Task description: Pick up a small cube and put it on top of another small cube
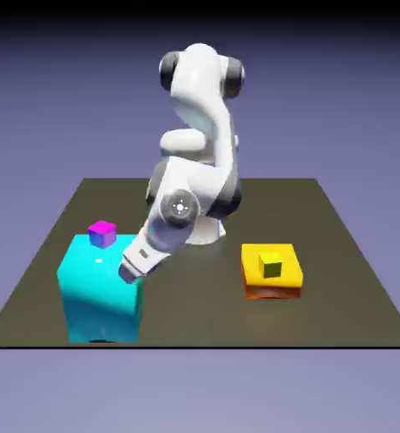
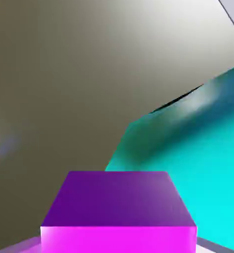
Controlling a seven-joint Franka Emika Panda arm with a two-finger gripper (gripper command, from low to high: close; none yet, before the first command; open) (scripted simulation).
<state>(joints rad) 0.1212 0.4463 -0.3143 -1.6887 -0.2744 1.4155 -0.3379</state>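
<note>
Dark tbl (image 1: 194,313), blue-violet bkgd, cyan blk (image 1: 101,292), gripper (image 2: 118,244) w/ purple-magenta cube (image 2: 118,200) gripped

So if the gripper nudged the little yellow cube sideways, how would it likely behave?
The yellow cube would probably slide rather than roll, given its flat faces. It looks rigid, with crisp edges, so it likely wouldn't squash. Its squat shape suggests it wouldn't tip easily.

Sim lab, w/ rendered robot arm (image 1: 199,182), dark tabletop (image 1: 211,313), plain blue-violet bkgd (image 1: 347,101).
</note>
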